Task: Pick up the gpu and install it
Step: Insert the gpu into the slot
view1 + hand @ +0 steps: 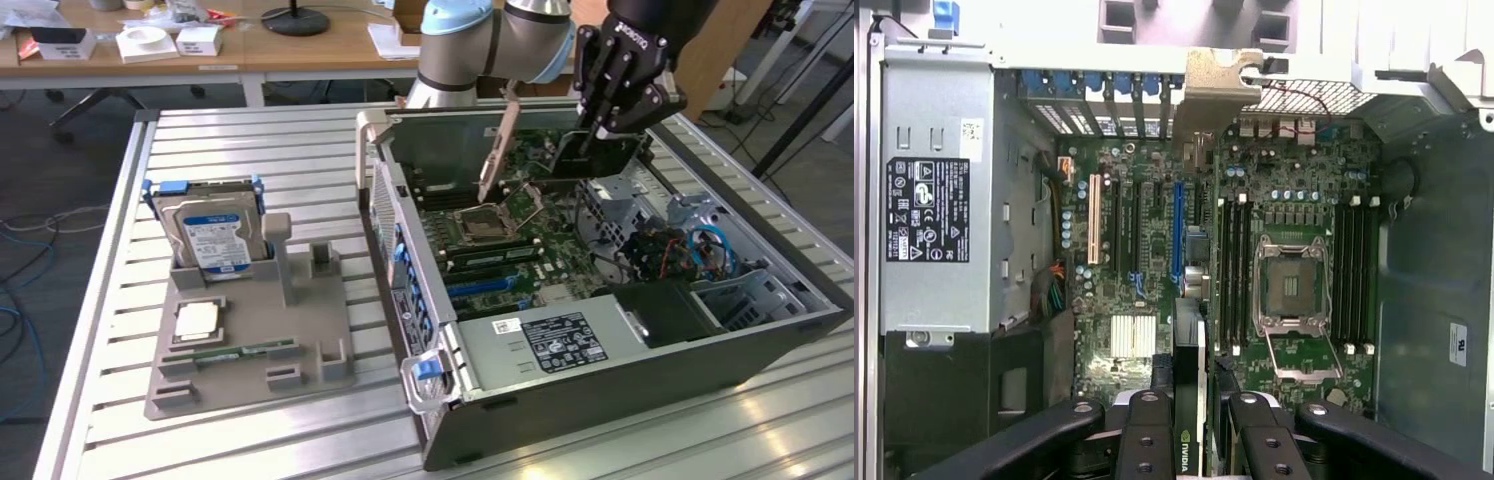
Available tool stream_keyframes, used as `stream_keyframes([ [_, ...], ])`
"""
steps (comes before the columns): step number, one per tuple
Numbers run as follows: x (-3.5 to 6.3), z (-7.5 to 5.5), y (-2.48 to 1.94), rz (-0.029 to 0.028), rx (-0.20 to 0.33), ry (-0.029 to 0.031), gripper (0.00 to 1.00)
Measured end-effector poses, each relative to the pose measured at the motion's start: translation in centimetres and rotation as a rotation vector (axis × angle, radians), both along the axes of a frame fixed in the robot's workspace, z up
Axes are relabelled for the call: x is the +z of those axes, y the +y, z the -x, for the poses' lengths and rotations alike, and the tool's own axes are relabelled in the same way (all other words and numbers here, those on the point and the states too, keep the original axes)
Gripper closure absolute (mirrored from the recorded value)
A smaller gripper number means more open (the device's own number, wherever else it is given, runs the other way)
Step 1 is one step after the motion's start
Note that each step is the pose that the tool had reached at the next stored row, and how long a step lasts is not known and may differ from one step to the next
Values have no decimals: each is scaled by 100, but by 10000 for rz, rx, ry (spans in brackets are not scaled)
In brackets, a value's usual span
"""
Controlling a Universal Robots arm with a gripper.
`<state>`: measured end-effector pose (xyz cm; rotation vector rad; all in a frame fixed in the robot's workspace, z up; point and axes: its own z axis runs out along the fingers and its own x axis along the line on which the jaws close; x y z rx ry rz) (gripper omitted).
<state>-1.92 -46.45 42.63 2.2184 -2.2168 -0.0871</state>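
Note:
My gripper (597, 160) hangs over the open computer case (641, 370) and is shut on the gpu (497, 150). The gpu is a thin black card held on edge above the motherboard, with its pale metal bracket pointing to the exterior view's left. In the wrist view the gpu (1190, 370) runs edge-on between my black fingers (1149, 430), and its pale bracket reaches the case's rear wall. My gripper (1194, 440) holds the card roughly in line with the long blue slot (1177, 230), and the card is above the board, apart from it.
Inside the case are a power supply (554, 340), an open processor socket (483, 225) and memory slots (1234, 270). On the exterior view's left, a grey holder (314, 350) carries a silver hard drive (211, 235), a processor chip (198, 320) and a green memory stick (247, 352).

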Motion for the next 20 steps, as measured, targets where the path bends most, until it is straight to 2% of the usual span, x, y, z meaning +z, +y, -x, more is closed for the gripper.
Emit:
stream_keyframes([
  [4, -9, 10, 0, -2, 78, -166, 74],
  [7, -12, 23, 1, -1, 106, -234, 74],
  [12, -19, 46, 2, -4, 106, -282, 74],
  [17, -50, 62, 11, 13, 106, -297, 74],
  [20, -81, 68, 31, 16, 93, -302, 74],
])
